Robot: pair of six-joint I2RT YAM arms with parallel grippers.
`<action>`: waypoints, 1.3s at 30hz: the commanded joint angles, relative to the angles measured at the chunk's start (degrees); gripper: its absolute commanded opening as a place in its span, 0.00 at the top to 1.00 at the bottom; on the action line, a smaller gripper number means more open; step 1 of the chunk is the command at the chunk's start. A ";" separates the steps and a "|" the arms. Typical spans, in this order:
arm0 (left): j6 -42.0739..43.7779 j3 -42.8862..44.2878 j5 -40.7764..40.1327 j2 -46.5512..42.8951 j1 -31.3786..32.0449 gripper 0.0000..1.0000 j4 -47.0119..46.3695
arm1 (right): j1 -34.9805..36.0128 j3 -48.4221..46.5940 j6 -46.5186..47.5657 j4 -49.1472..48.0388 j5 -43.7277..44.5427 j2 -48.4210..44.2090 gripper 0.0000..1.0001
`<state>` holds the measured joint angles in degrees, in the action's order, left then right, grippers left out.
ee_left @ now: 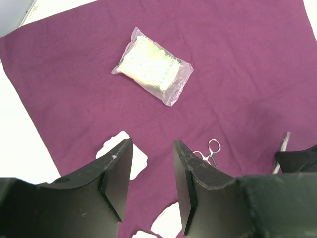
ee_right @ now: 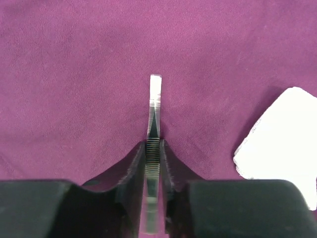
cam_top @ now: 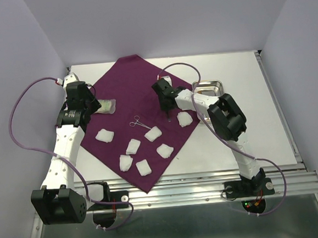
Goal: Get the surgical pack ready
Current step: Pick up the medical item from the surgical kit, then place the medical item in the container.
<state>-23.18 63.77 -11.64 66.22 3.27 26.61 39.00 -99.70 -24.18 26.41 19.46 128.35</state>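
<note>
One surgical pack (cam_top: 126,91), diamond-wise, long diagonal far corner to near.

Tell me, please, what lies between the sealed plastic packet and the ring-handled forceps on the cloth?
Only bare maroon cloth lies between the packet and the forceps; the left wrist view shows this stretch plainly.

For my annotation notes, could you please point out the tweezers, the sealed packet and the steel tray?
tweezers (ee_right: 155,99), right wrist view, on the bare blades near the tip.
sealed packet (ee_left: 151,67), left wrist view, on its middle.
steel tray (cam_top: 210,87), top view, on its bare floor.
</note>
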 commanded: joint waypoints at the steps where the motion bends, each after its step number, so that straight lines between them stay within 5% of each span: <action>1: 0.15 0.22 -0.75 -1.53 -0.19 0.51 -0.95 | 0.37 -1.99 -0.34 0.57 2.77 0.41 0.83; 10: 0.24 -0.05 -1.11 -1.97 -0.19 0.51 -0.77 | 0.37 -1.11 1.59 0.66 5.84 -8.20 0.98; 21: 0.24 -0.31 -0.93 -2.32 -0.28 0.51 -0.95 | -4.73 4.42 4.40 0.30 10.15 -20.86 0.98; 29: 0.15 -0.84 -0.84 -3.11 -0.28 0.51 -1.12 | -17.18 17.77 12.39 -3.91 10.69 -29.64 0.97; 39: -0.02 -1.10 -0.49 -3.20 -0.28 0.51 -1.12 | -20.99 27.97 19.17 -10.94 13.58 -28.08 0.97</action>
<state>-23.18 63.33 -11.60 64.84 3.25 26.44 18.09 -73.03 -8.10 21.74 30.39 100.75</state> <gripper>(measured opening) 0.494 0.161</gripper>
